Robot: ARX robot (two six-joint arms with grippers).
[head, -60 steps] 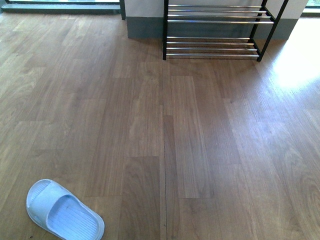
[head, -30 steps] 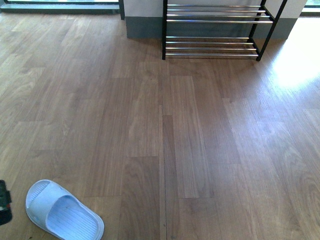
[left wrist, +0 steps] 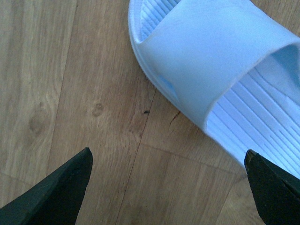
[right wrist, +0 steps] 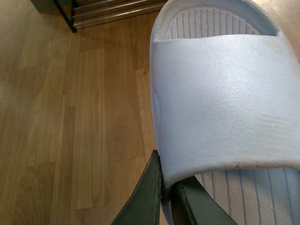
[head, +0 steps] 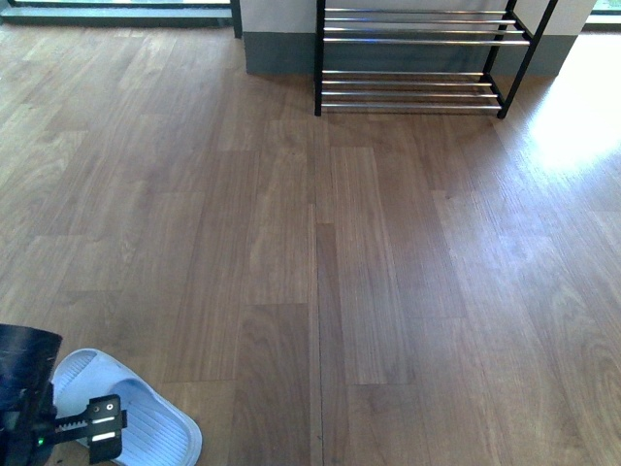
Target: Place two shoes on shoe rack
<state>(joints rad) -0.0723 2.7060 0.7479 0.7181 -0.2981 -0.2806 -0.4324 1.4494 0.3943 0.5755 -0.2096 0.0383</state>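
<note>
One pale blue slide (head: 155, 432) lies on the wooden floor at the front left, and also fills the left wrist view (left wrist: 220, 61). My left arm (head: 29, 388) hangs over its near-left end. The left gripper (left wrist: 168, 157) is open, its two black fingertips wide apart above bare floor just beside the slide. A second pale blue slide (right wrist: 225, 103) is held by my right gripper (right wrist: 166, 187), shut on the edge of its strap. The shoe rack (head: 417, 58), black frame with chrome rods, stands far ahead against the wall, its corner also showing in the right wrist view (right wrist: 103, 10).
Open wooden floor (head: 369, 272) stretches between me and the rack. A grey-based wall (head: 277, 49) stands left of the rack, and bright sunlight falls on the floor at the right (head: 572, 126).
My left arm has come into the front view at the bottom left and now hangs over the slide on the floor. That slide has not moved.
</note>
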